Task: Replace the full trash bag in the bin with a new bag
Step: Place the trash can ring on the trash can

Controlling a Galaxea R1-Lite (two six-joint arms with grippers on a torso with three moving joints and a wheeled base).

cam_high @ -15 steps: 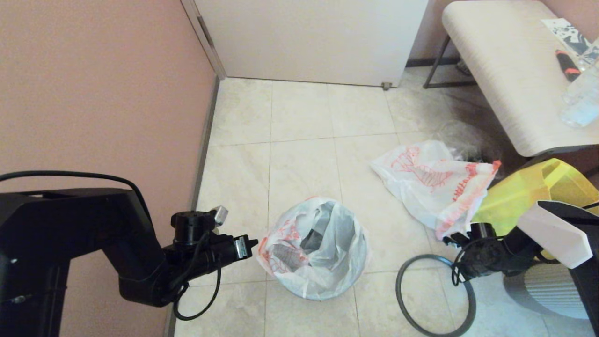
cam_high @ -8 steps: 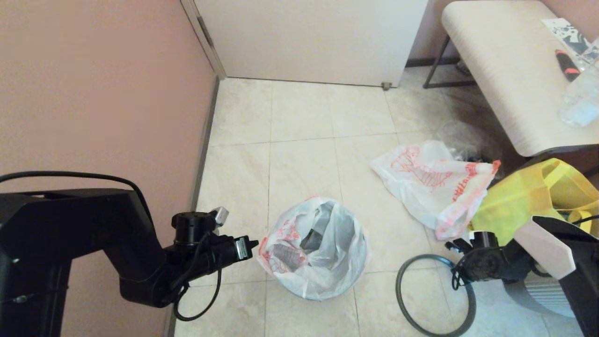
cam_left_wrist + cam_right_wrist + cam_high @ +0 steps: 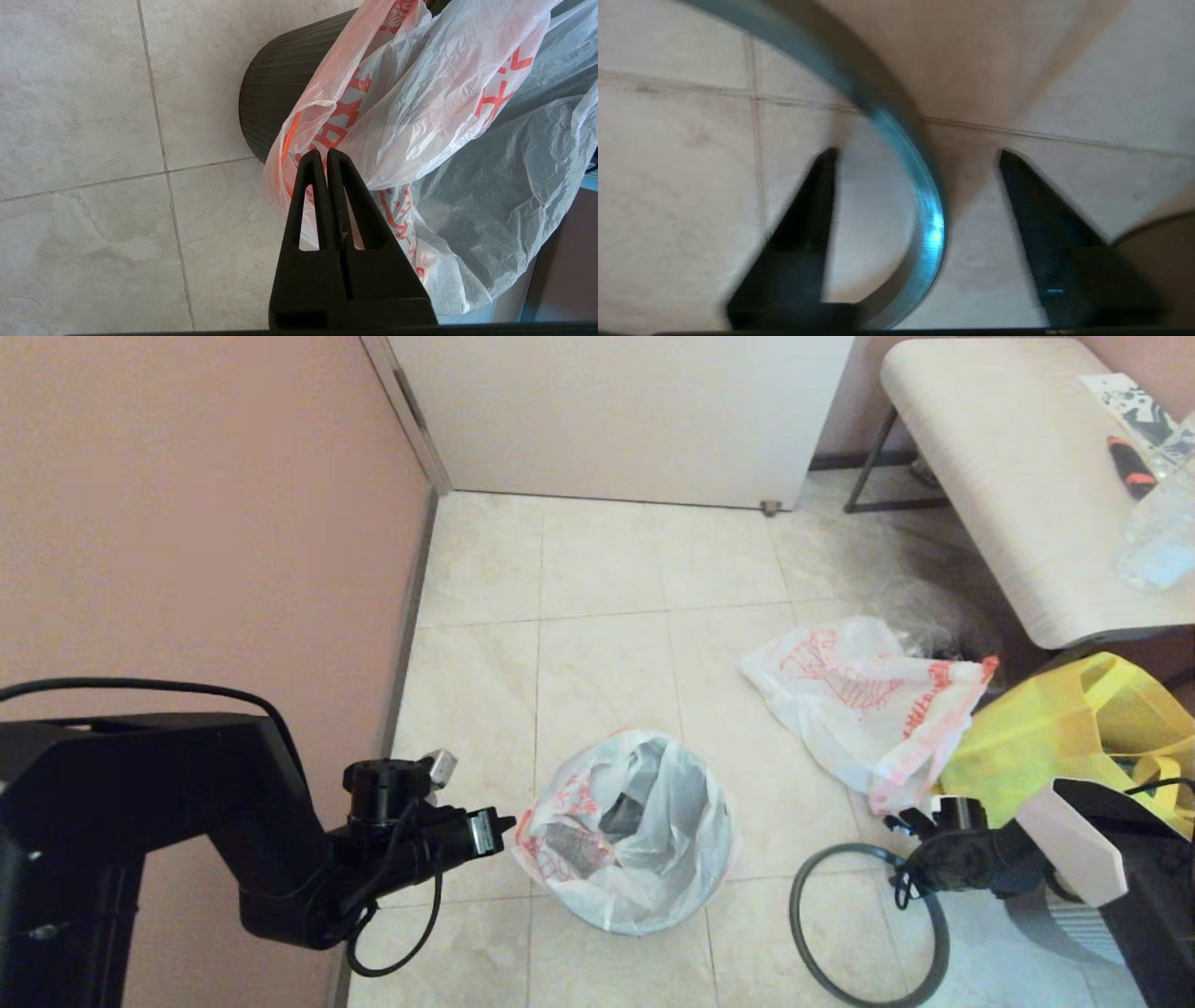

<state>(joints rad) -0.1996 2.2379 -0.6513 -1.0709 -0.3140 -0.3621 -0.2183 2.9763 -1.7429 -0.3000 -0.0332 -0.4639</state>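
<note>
The new bag point(image 3: 627, 831), white with red-orange print, sits in the bin point(image 3: 275, 88) and drapes over its black ribbed wall. My left gripper point(image 3: 504, 822) is shut at the bag's left edge. In the left wrist view its tips point(image 3: 325, 152) rest against the pinkish fold, with no plastic seen between them. The grey hoop point(image 3: 845, 952) lies loose on the floor right of the bin. My right gripper point(image 3: 917, 154) hovers open over it, and the hoop point(image 3: 927, 219) runs between the fingers. The old bag point(image 3: 864, 695) lies farther back.
A yellow fabric tote point(image 3: 1046, 742) sits right of the old bag. A grey ribbed round object point(image 3: 1074, 919) is half hidden under my right arm. A pale bench point(image 3: 1008, 476) with a bottle stands back right. The pink wall point(image 3: 205, 523) closes the left side.
My right arm has sunk lower and drawn back slightly, its open gripper staying over the hoop's far-right arc. The left arm and both bags have not moved.
</note>
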